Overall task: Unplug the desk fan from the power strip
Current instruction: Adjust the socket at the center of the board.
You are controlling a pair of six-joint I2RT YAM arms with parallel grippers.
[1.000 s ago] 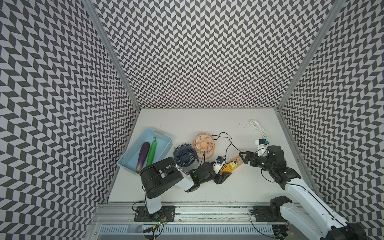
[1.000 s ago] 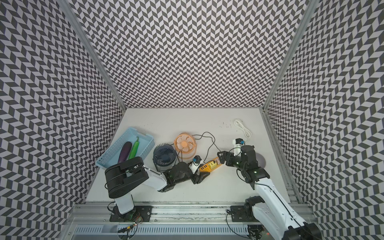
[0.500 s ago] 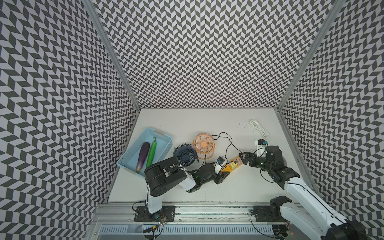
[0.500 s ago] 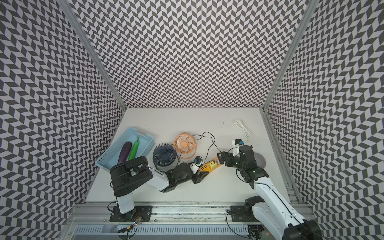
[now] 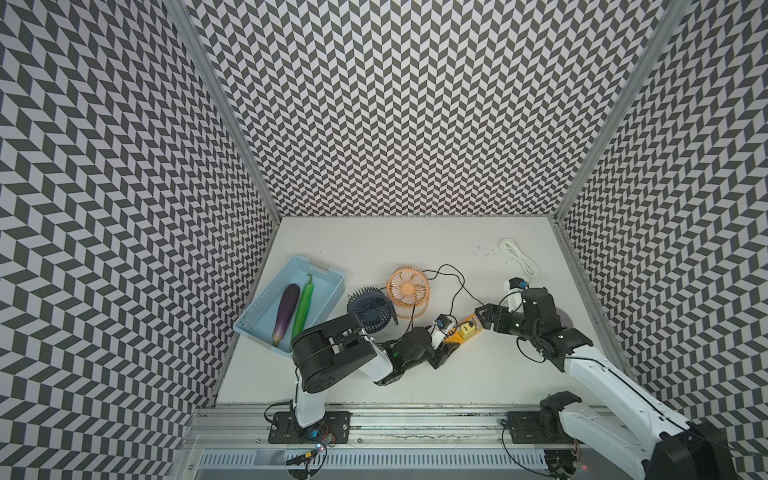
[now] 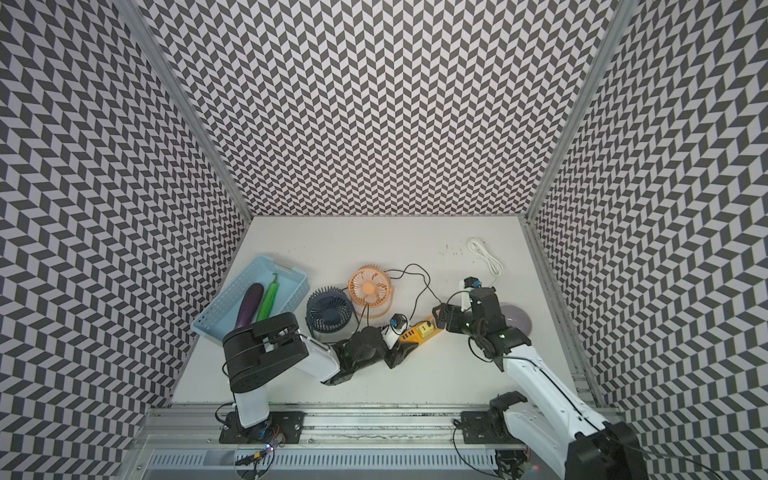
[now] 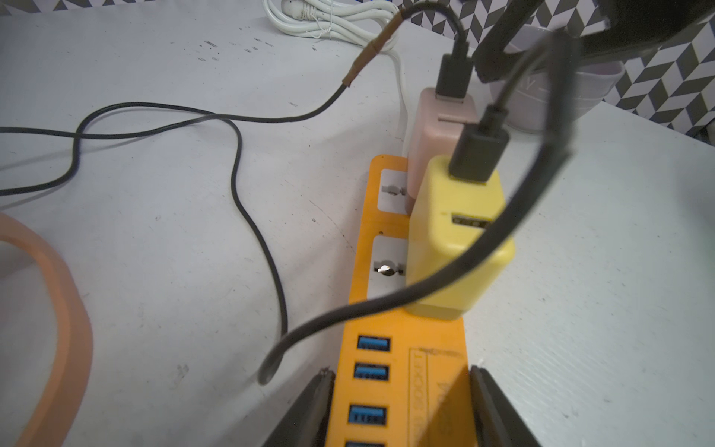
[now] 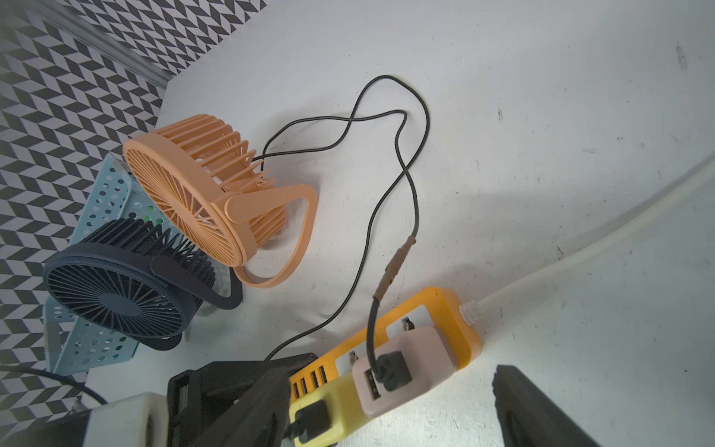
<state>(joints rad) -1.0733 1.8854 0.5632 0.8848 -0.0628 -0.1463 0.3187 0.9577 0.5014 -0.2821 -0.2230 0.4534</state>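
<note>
Left gripper (image 7: 401, 383): jaws closed on the two long sides of the strip (image 7: 402, 348) at its USB end, pinning it down. Right gripper (image 8: 390, 373): jaws wide, holding nothing, poised at the strip's other end, where the white cord (image 8: 580, 255) leaves.

Note the axis: the strip lies lengthwise between your two grippers, so the left one anchors one end and the right one faces the sockets.

Two adapters stand upright in those sockets, close side by side — the pink adapter (image 8: 429, 356) toward the cord end, the yellow adapter (image 8: 344, 402) toward the USB row. In the right wrist view the pink one sits in the gap between the open jaws, while the yellow one lies at the inner edge of one finger, partly hidden.

The taped cable (image 8: 394, 259) from the pink adapter runs to the orange fan (image 8: 201, 185). The yellow adapter's cable passes out of sight by the left gripper and likely serves the navy fan (image 8: 116, 298).

Your right arm is the nearer to either plug — the pull it calls for is straight off the socket face, square to the strip's long axis
</note>
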